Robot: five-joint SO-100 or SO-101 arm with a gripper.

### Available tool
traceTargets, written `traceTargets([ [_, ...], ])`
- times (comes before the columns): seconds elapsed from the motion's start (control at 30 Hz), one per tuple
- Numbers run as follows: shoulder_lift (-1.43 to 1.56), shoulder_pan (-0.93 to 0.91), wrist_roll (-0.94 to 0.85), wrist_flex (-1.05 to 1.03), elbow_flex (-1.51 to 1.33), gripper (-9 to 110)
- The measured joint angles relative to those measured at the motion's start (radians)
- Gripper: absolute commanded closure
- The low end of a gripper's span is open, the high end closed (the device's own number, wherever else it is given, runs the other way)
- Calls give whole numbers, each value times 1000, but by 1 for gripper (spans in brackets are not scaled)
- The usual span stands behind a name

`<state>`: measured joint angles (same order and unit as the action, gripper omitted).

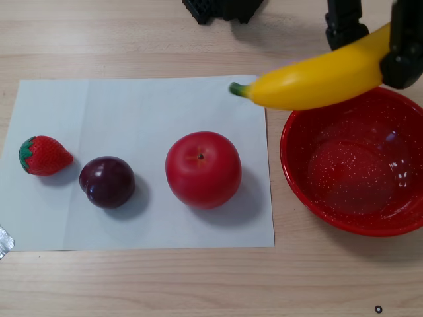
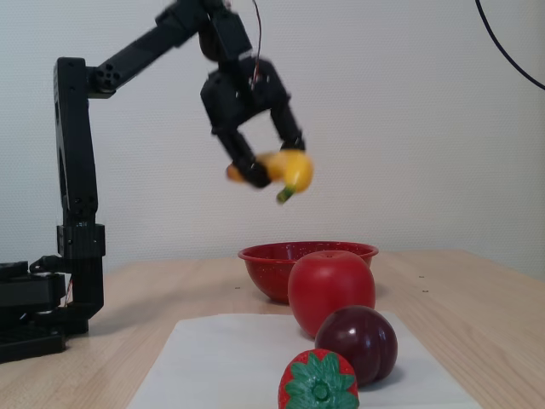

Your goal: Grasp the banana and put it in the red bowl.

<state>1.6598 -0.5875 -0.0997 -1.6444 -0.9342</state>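
The yellow banana [image 1: 317, 80] with a green stem end hangs in the air, held by my black gripper [image 1: 377, 46], which is shut on its right end. In the other view it lies over the upper left rim of the red bowl [image 1: 310, 191], stem pointing left over the paper. In the fixed view the banana [image 2: 289, 168] is well above the red bowl [image 2: 272, 264], gripped by my gripper [image 2: 272, 166], slightly blurred. The bowl is empty.
A white paper sheet [image 1: 132, 105] lies left of the bowl and carries a strawberry [image 1: 45, 156], a dark plum [image 1: 107, 181] and a red apple [image 1: 203, 169]. The arm's base [image 2: 34, 307] stands at the left in the fixed view.
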Motion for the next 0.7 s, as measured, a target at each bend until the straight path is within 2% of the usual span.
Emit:
traceTargets([
  [0.3, 0, -37, -9, 264, -282, 101],
  [0.57, -20, -43, -5, 466, -333, 101],
  [0.7, -74, -29, 21, 526, -350, 91],
])
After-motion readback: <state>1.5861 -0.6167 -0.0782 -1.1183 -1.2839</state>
